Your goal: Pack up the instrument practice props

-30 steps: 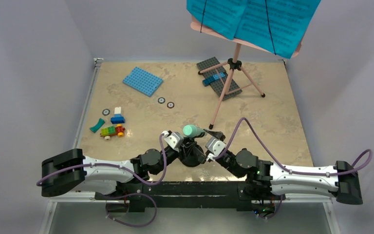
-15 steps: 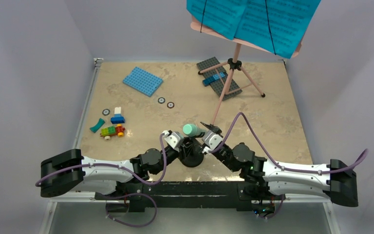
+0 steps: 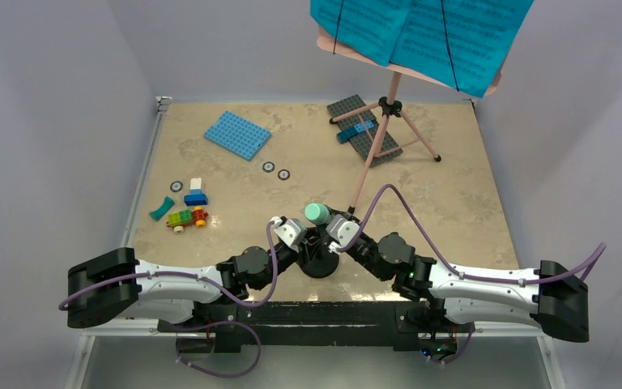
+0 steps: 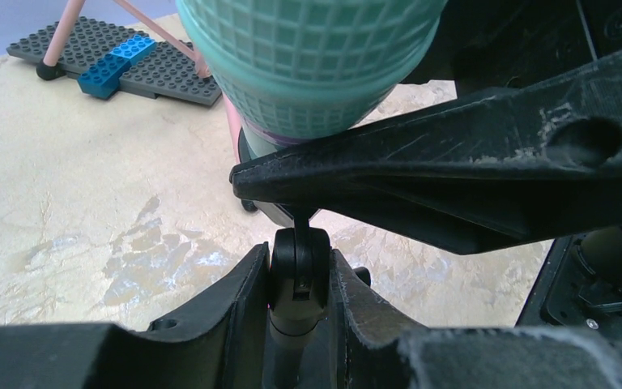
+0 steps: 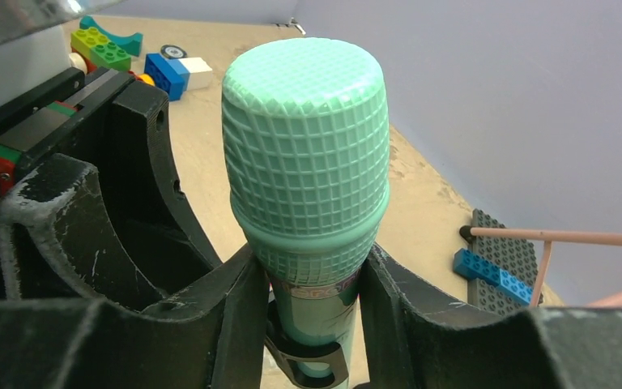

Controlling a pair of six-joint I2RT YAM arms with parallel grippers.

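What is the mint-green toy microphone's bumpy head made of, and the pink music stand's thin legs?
The mint-green toy microphone looks like matte moulded plastic: its head is a solid grid of little squares, not wire mesh. The legs of the pink tripod music stand look like thin painted metal tubes, though plastic is possible.

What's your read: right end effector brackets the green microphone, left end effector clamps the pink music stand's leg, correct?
Wrong: the left end effector clamps the stem of the black mic stand, as the left wrist view shows. The rest holds.
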